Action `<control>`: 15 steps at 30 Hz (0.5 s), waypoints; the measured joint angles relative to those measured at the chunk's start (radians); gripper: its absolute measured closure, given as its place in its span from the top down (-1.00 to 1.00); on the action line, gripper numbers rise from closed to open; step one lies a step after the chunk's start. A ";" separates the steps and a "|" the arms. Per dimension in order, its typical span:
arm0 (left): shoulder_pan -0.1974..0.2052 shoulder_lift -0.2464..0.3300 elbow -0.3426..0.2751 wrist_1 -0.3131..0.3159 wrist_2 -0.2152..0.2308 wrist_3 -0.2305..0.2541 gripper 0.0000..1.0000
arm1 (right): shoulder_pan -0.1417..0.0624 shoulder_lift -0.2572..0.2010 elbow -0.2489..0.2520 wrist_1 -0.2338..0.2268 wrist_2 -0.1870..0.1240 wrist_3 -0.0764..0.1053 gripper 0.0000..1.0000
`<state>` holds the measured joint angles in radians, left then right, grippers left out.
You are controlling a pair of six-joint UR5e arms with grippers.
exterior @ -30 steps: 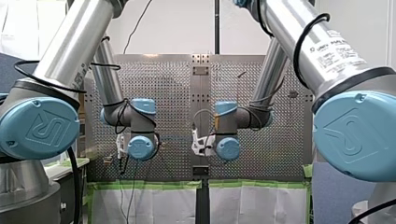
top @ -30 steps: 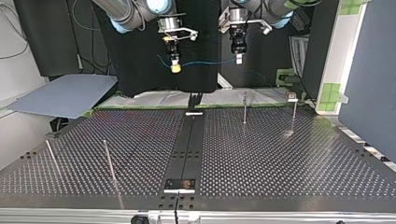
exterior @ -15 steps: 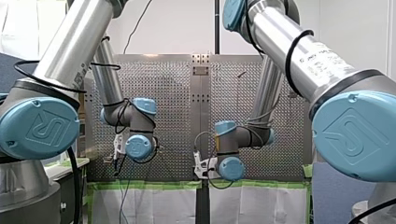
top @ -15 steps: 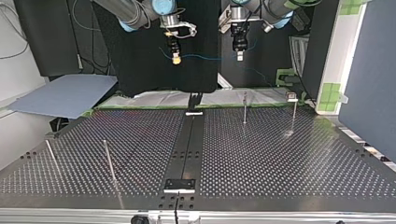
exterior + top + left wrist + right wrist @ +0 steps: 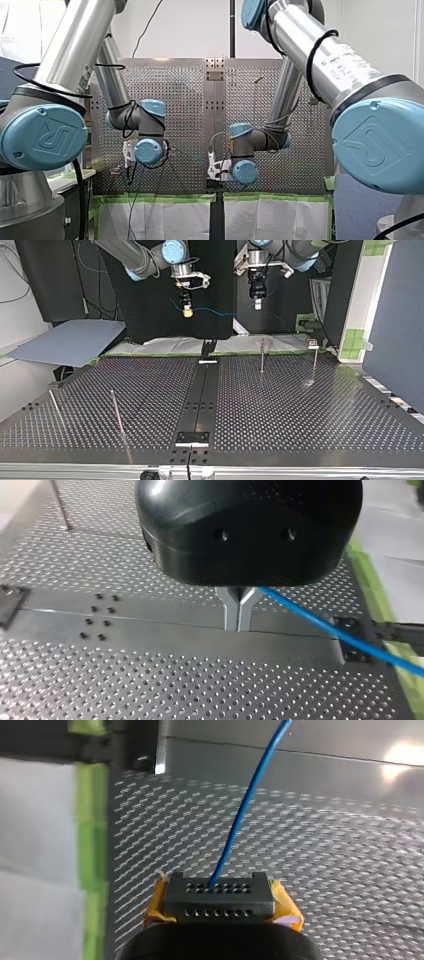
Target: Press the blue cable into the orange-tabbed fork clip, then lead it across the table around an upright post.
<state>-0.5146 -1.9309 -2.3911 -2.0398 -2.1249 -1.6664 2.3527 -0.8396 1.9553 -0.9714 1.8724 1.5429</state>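
Note:
The thin blue cable (image 5: 215,312) hangs in the air between my two grippers, above and behind the far edge of the perforated table (image 5: 300,410). My left gripper (image 5: 239,617) has its metal fingers shut on the cable (image 5: 325,625), which leads off to one side of it. In the top view it (image 5: 257,304) hangs at the right of centre. My right gripper (image 5: 220,887), with yellow pads, is shut on the cable (image 5: 245,815), which runs on ahead of it. In the top view it (image 5: 187,313) is left of centre. I cannot make out an orange-tabbed clip.
Two upright posts (image 5: 262,357) (image 5: 315,362) stand at the far right of the top view, one with a small fixture (image 5: 312,343) beside it. Two slanted rods (image 5: 116,412) (image 5: 55,407) stand at its near left. A black strip (image 5: 202,395) runs down the middle.
In the top view my right gripper rose and then came back down to about where it began. My left gripper hardly moved. Both stay shut on the cable.

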 joint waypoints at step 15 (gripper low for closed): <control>0.146 -0.129 0.020 0.118 0.149 -0.083 -1.00 | -0.046 0.068 -0.127 -0.056 -0.080 0.087 -1.00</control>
<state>-0.3690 -2.0600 -2.3711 -1.9216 -1.9762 -1.7497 2.3065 -0.7717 1.8281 -1.0274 1.7928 1.6301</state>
